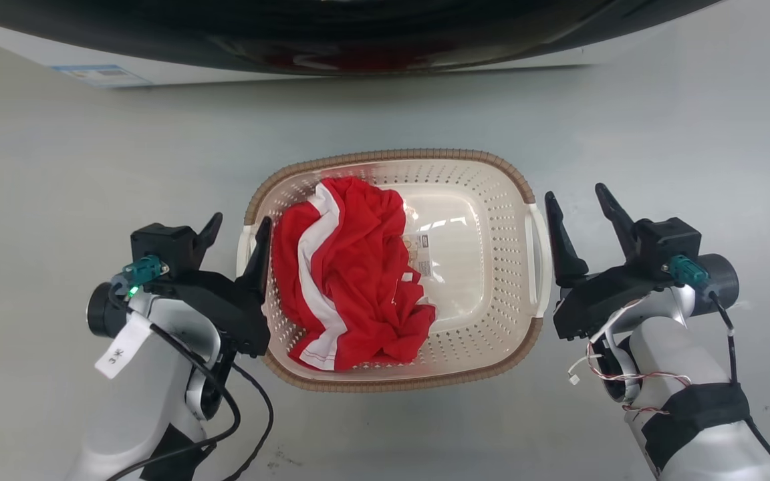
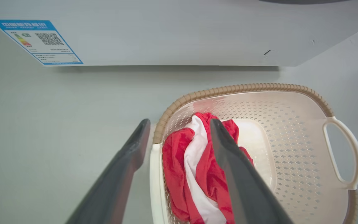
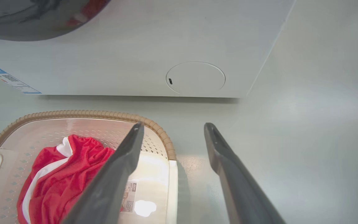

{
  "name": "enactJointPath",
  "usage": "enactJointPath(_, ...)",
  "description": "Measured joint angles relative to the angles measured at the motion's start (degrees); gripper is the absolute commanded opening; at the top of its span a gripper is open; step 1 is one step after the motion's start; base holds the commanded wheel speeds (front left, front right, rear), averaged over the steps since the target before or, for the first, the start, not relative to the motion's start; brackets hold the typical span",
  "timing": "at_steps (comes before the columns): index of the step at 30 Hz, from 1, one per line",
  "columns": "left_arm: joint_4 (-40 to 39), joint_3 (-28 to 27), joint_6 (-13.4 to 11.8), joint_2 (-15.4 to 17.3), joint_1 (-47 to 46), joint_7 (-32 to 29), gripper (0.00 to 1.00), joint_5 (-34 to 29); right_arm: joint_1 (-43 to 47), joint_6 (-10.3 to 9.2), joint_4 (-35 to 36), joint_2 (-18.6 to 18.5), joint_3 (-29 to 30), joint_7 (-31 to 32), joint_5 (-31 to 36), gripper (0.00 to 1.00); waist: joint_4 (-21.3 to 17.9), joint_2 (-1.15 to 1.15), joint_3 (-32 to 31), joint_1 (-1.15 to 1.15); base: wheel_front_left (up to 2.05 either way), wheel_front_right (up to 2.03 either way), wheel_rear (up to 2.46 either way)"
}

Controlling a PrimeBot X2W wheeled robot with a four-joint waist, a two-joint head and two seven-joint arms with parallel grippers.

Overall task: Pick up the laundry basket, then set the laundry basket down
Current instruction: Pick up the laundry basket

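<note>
Currently lining up the lift: laundry basket [image 1: 492,294] on the floor [image 1: 57,167], before the washing machine [image 1: 358,40].
Left end effector [image 1: 240,220], spread, straddles the left handle [image 1: 246,240]; right end effector [image 1: 575,194], spread, sits just beside the right handle [image 1: 537,260]. Next, probably: both close on handles, lift evenly.
</note>
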State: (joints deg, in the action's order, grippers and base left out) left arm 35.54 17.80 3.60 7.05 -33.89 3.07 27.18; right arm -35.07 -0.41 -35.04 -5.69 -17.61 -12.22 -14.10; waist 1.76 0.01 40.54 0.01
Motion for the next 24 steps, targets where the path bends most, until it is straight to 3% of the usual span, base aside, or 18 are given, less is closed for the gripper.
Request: enactJointPath(24,14.91,1.40,2.55,-1.33,-5.71,-1.47,1.00,1.52,-5.35,1.98,-12.00,1.20,-3.64,0.54,-0.07,1.00,-0.05,0.00,7.05,0.00,0.00,0.00,0.00)
